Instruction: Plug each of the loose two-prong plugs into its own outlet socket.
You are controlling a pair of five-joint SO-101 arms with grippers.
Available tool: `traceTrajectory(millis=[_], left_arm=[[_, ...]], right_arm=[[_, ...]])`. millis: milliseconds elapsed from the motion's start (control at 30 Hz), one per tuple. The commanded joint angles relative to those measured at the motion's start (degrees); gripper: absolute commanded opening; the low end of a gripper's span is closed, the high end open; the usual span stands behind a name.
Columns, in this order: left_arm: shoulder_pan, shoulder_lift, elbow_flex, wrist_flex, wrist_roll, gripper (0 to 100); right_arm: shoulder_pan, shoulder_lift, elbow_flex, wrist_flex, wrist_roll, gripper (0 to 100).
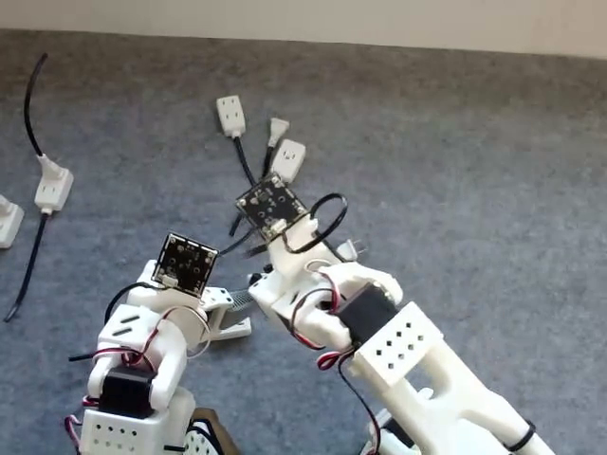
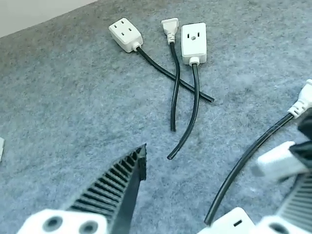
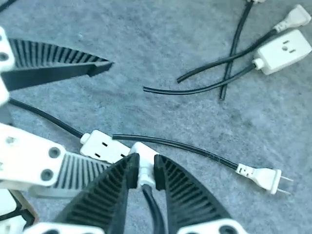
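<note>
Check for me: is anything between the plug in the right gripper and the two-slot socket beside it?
Possibly. The right gripper holds the plug beside the socket, but a black cord from the loose plug crosses the held plug's tip, ending by the socket.

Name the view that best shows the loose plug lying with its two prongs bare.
The right wrist view: the loose plug lies whole on the carpet, with both prongs and its cord plain to see. The high view shows it small, its prongs hard to make out. The left wrist view catches part of it at the frame edge.
</note>
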Motion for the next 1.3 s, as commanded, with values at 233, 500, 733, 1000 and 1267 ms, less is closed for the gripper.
traceTrajectory(millis=[233,500,733,1000,1267], left_arm=[[0.6,-0.2,-0.6,-0.9,0.2,42],[-3.6,0.0,-8.1,3.3,2.2,35],[-11.5,9.9,-13.1,-0.4,3.1,32],[-12.5,60.4,-47.4,11.0,2.7,32],[-23.8,100.7,-87.2,34.4,-3.8,32]], right_arm=[[1.2,1.5,-1.9,1.4,3.2,0.5],[5.7,17.5,-12.4,4.8,3.1,0.5],[4.2,20.8,-24.2,14.5,13.9,0.5],[-0.1,21.0,-30.3,19.6,36.9,0.5],[-4.8,21.1,-29.8,18.9,44.6,0.5]])
